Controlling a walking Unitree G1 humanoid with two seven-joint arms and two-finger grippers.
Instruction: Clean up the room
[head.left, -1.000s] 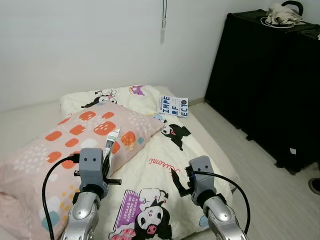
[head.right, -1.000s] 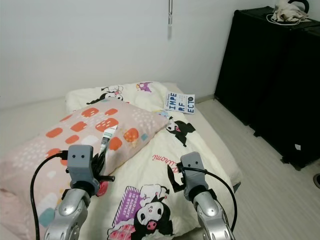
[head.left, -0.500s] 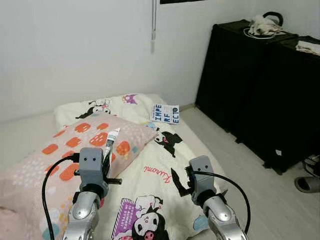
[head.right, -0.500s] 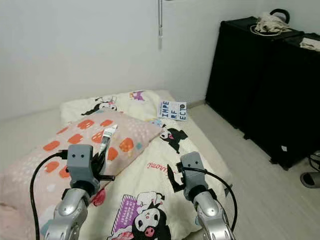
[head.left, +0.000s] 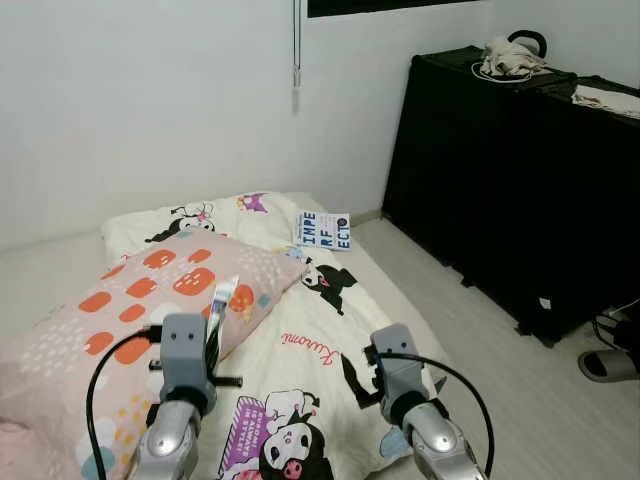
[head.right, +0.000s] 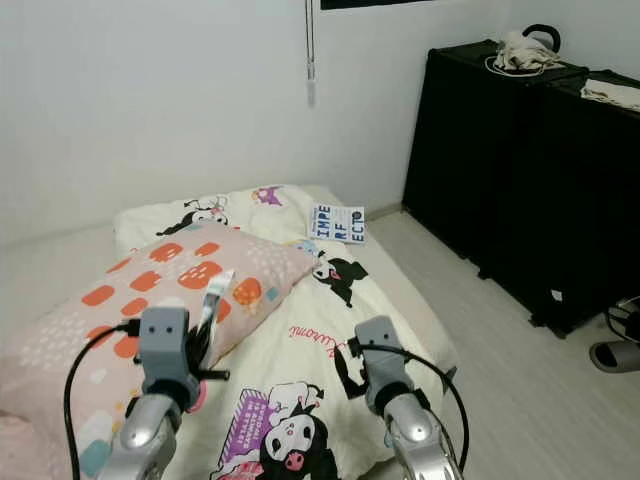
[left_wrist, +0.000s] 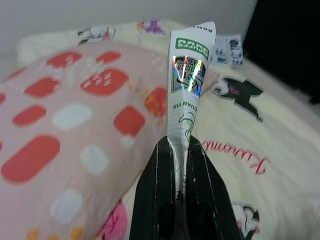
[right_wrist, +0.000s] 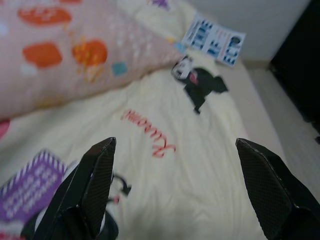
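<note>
One item picked up so far: left gripper (left_wrist: 182, 150) clamped on a squeezed tube (left_wrist: 189, 87), held above the pink pillow (head.left: 130, 300). Right gripper (right_wrist: 175, 192) spread wide, holding nothing, over the quilt (head.left: 320, 340). Still to do, probably: tube not yet put away, book (head.left: 323, 230) left lying on the bedding.

Home bedroom: floor mattress (head.left: 330, 320), pillow (head.left: 130, 310), wardrobe (head.left: 520, 180).

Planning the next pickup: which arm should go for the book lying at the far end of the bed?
Right, probably. The right gripper is open and holds nothing, while the left gripper is shut on a tube. The book also lies ahead toward the robot's right.
</note>
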